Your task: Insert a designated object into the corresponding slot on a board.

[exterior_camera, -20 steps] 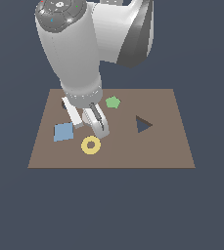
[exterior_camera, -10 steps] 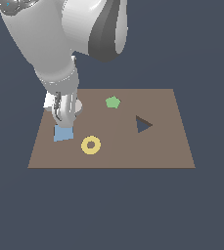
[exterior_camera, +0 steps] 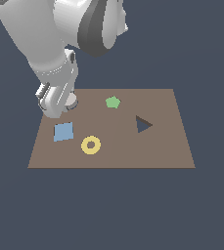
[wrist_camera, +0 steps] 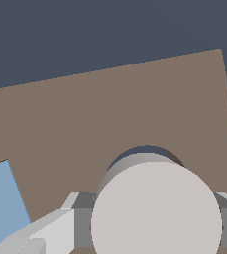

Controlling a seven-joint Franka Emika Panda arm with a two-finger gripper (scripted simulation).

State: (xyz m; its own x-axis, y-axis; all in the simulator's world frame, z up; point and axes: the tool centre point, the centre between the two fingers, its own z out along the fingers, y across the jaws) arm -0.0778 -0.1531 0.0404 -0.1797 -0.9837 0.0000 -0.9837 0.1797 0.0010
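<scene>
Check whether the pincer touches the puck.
Touching: in the wrist view the pincer fingers press against both sides of the puck.

The board (exterior_camera: 133, 146) carries a pentagon (exterior_camera: 113, 102) toward its far edge, a triangular hole (exterior_camera: 143, 124) nearer the exterior view's right, and a square (exterior_camera: 63, 132) and a ring (exterior_camera: 91, 145) near the front left. The puck (wrist_camera: 154, 211) sits between the end effector's (exterior_camera: 59, 105) fingers, over the slot (wrist_camera: 147, 150) at the far left corner.
</scene>
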